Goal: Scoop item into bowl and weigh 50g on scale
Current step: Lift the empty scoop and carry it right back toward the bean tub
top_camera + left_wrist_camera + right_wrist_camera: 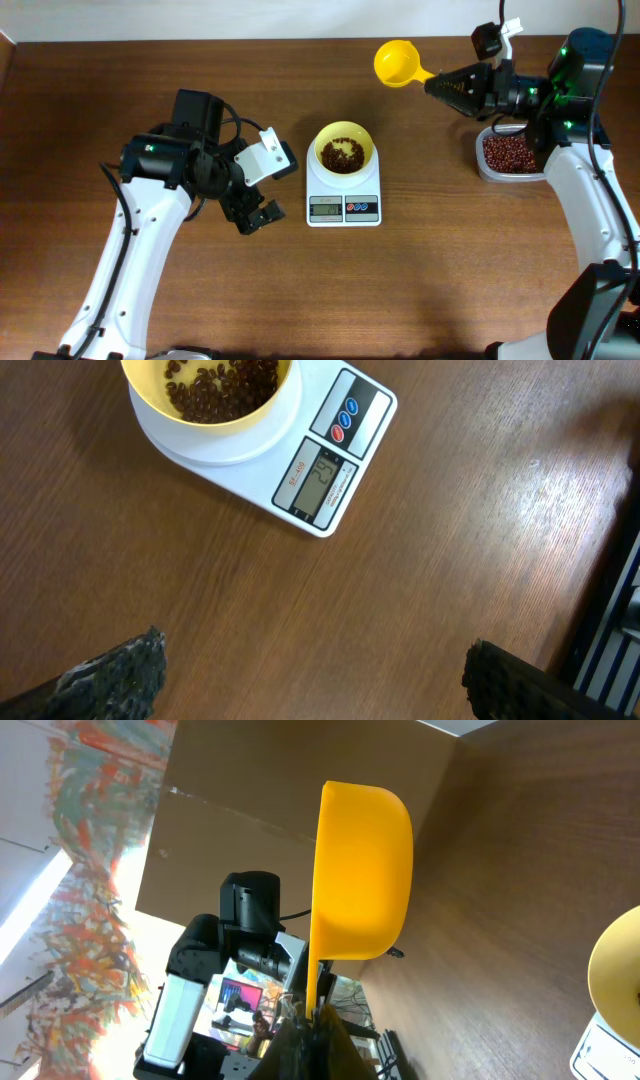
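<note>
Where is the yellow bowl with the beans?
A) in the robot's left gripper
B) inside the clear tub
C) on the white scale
C: the bowl sits on top of the scale, with the beans in it.

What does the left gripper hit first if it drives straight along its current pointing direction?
The left gripper, open, angles down at bare wooden table, so probably the wood first, just short of the scale. Depth is hard to judge.
</note>
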